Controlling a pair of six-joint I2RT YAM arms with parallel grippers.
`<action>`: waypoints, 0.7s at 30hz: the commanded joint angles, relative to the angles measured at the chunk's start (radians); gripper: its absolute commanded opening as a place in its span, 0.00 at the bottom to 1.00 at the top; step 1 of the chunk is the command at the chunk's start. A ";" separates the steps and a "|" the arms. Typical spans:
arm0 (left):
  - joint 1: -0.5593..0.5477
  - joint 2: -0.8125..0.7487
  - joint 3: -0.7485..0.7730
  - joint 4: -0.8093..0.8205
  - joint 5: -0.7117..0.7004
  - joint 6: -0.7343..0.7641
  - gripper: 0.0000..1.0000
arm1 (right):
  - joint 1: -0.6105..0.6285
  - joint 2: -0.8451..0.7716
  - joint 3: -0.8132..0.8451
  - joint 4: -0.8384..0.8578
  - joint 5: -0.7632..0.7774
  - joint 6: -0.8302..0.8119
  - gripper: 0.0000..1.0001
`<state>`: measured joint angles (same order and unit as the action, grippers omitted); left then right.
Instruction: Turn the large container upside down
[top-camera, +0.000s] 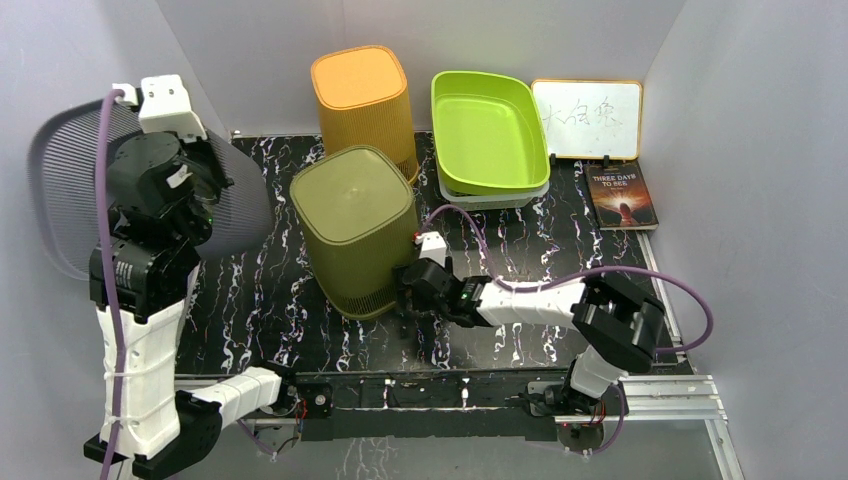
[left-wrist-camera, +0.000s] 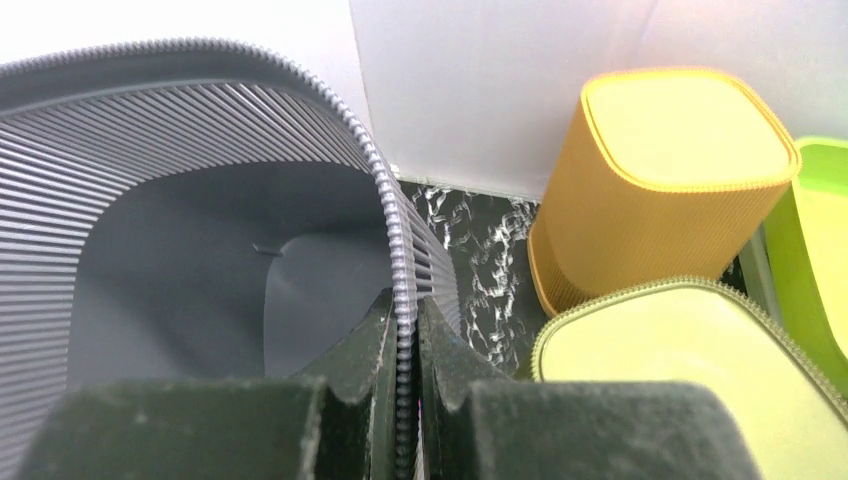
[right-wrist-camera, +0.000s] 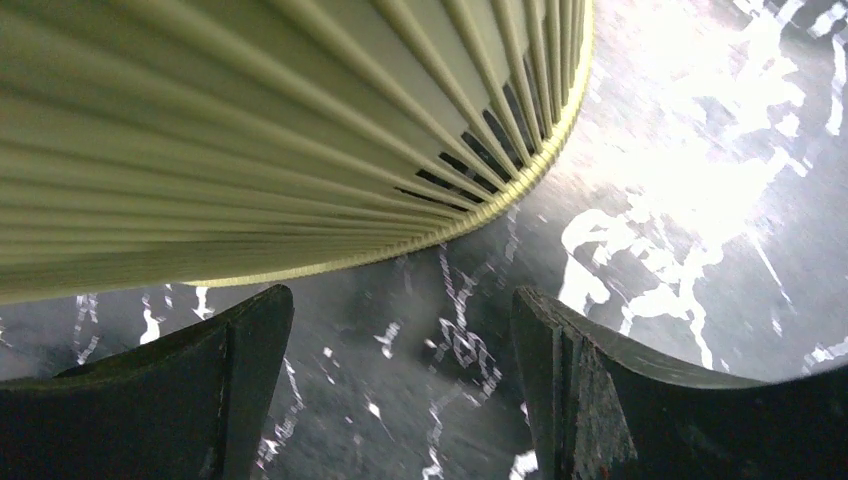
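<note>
A: Where's the grey bin (top-camera: 70, 190)?
B: Tipped on its side, its ribbed rim pinched tight in the left gripper (left-wrist-camera: 405, 325). It looks light, thin and springy, so hold the rim.
A: And the right gripper (right-wrist-camera: 400, 320)?
B: Wide open, empty, with the olive bin (top-camera: 355, 225) just ahead. The table (top-camera: 270, 300) beneath is crowded and the walls are close.

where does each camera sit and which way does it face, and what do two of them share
Top external: above and behind the bases, looking down on the table; left arm and right arm show.
Left wrist: on the left arm, looking along the left gripper, shut on the grey container rim.
Right wrist: low over the table, facing the olive container; the open right gripper shows.
Shared: top external and left wrist both see the orange container.
</note>
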<state>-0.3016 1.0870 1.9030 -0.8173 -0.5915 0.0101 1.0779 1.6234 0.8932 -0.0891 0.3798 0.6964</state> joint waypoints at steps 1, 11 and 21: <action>0.001 -0.008 0.058 0.173 -0.040 0.095 0.00 | 0.002 0.079 0.134 0.092 -0.040 -0.069 0.79; 0.001 -0.098 -0.066 0.546 0.016 0.193 0.00 | 0.002 0.308 0.352 0.125 -0.099 -0.092 0.79; 0.005 -0.110 -0.038 0.689 0.041 0.286 0.00 | -0.006 0.438 0.520 0.113 -0.143 -0.109 0.79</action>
<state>-0.3004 1.0042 1.8267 -0.3218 -0.5949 0.2138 1.0779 2.0224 1.3178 -0.0242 0.2680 0.6170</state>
